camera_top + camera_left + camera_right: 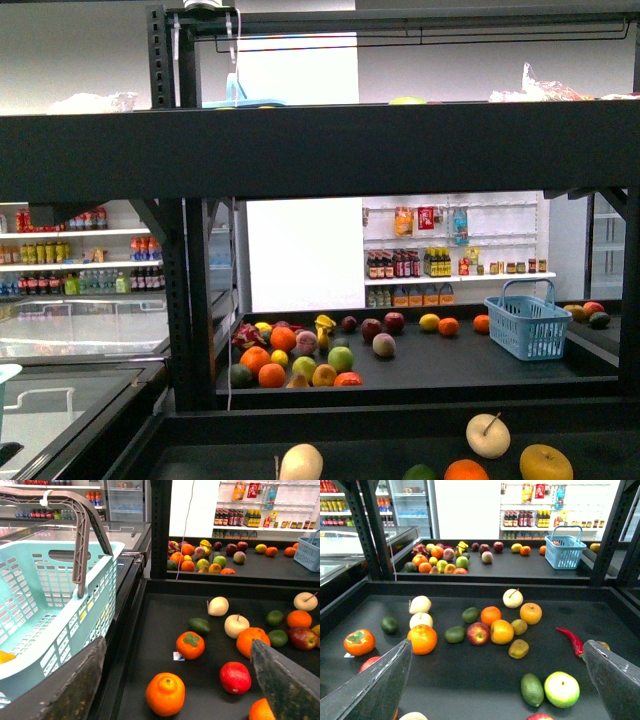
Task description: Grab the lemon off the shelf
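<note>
Lemon (501,631) likely yellow oval beside red apple (478,633), mid-shelf (470,685). Dead ahead of right gripper (497,647), jaws spread, empty. Long axis unclear. Right arm nearer.

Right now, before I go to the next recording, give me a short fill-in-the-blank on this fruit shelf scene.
1. The left gripper and right gripper are both ____, holding nothing.
2. The one long, thin item on the near shelf is a red ____.
3. The basket on the far tier is coloured ____.
Missing words: open; chili pepper; blue.
</note>
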